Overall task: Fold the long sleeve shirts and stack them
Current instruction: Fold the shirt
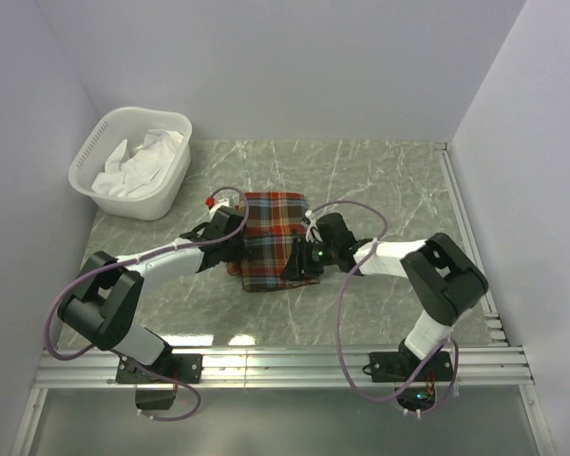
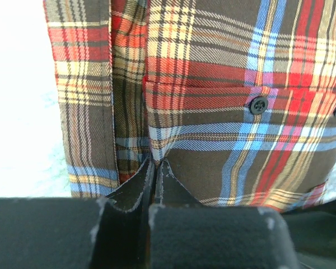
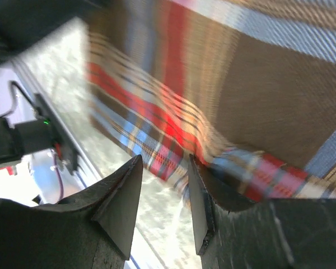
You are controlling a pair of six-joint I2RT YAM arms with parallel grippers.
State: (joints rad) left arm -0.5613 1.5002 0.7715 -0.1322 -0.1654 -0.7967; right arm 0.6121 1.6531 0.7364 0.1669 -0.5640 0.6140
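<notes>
One long sleeve shirt (image 1: 271, 237), a red, orange, blue and brown plaid, lies folded into a compact rectangle in the middle of the table. My left gripper (image 1: 232, 234) sits at its left edge. In the left wrist view its jaws (image 2: 155, 162) are pressed together, and a pucker of the plaid cloth (image 2: 224, 84) below a buttoned front placket is pinched at their tips. My right gripper (image 1: 305, 256) is at the shirt's lower right edge. Its jaws (image 3: 165, 158) stand apart, with the shirt's hem (image 3: 257, 89) just past the tips and resting against the right finger (image 3: 204, 196); table shows through the gap.
A white laundry basket (image 1: 95, 180) holding crumpled white cloth stands at the back left. The green marble tabletop (image 1: 380, 180) is bounded by white walls on three sides. A metal rail (image 1: 285, 366) runs along the near edge by the arm bases.
</notes>
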